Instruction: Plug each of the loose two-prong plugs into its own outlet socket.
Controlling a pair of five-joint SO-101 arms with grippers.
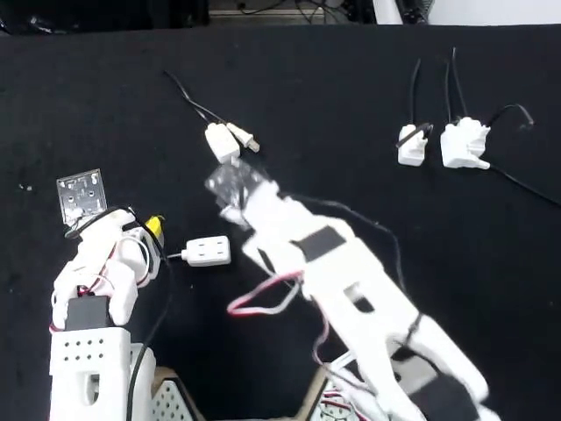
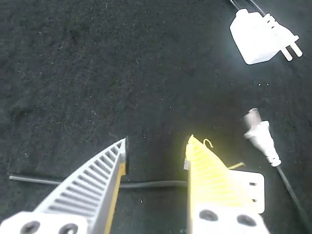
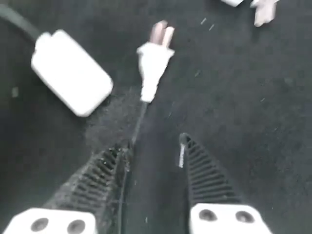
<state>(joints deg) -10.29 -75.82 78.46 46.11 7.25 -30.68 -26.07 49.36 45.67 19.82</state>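
Note:
A loose white two-prong plug (image 3: 153,58) lies on the black table, prongs pointing away from my right gripper (image 3: 156,144). That gripper is open and hovers over the plug's thin cable, one finger on each side. From above, the right gripper (image 1: 230,189) hides this plug. The plug (image 2: 261,136) also lies beyond the white outlet socket (image 2: 251,190). My left gripper (image 2: 156,146) is open low over the socket's black cable (image 2: 146,184), holding nothing. In the high view the left gripper (image 1: 151,235) sits just left of the outlet socket (image 1: 209,251).
A white block (image 1: 221,142) and a second plug (image 1: 244,136) lie farther back, with a cable running up-left. Two more white pieces (image 1: 412,147) (image 1: 465,143) with black cables sit at the far right. A small grey plate (image 1: 81,195) is mounted on my left arm.

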